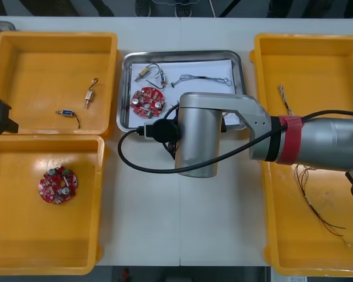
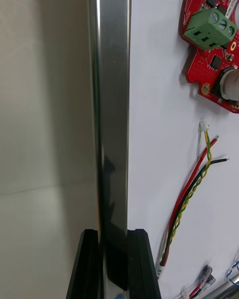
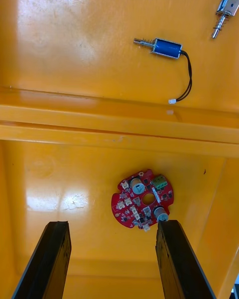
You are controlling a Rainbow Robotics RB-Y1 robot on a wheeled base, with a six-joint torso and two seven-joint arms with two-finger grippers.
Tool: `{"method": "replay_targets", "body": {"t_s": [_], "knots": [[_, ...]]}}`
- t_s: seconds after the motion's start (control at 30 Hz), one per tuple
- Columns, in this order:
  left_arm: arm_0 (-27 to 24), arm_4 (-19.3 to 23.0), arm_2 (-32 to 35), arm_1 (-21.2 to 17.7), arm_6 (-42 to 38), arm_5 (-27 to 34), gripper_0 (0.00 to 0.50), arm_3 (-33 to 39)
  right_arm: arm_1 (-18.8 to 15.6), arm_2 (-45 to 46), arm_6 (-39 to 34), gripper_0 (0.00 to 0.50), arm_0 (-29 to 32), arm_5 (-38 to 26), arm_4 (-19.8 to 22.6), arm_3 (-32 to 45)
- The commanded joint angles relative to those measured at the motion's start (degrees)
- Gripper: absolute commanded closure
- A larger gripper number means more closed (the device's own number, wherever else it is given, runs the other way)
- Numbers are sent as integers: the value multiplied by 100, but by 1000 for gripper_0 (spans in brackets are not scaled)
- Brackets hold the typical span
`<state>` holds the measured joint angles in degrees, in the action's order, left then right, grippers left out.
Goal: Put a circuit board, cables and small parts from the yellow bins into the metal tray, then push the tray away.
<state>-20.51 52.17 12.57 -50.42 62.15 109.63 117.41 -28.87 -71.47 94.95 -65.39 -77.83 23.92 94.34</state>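
The right jaws are gripping the near rim of the loaded metal tray (image 2: 112, 104), readying a straight push toward the desk's far edge, while the left jaws are hanging wide over a yellow bin (image 3: 59, 189).

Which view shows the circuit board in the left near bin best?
The left wrist view: the circuit board lies close, its parts distinct. The front view shows it farther off. The right wrist view faces the metal tray.

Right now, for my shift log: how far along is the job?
Loading looks done: the metal tray holds a circuit board, cables and small metal parts. In hand: the right pincer clamps the tray's rim. Remaining: pushing the tray away. The left pincer hangs open over the left yellow bins.
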Motion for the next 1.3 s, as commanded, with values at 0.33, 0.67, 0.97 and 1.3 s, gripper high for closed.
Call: {"method": "replay_targets", "body": {"t_s": [0.33,0.67,0.97,1.3], "knots": [[126,47,193,-205,509,37,0,98,241,282,498,500,-458,391,-72,-865],[126,47,193,-205,509,37,0,98,382,370,709,500,-554,1182,-72,-1674],[126,47,193,-205,509,37,0,98,540,502,859,500,-633,1402,-72,-2113],[126,47,193,-205,509,37,0,98,602,616,1017,500,-730,1613,-72,-2465]]}}
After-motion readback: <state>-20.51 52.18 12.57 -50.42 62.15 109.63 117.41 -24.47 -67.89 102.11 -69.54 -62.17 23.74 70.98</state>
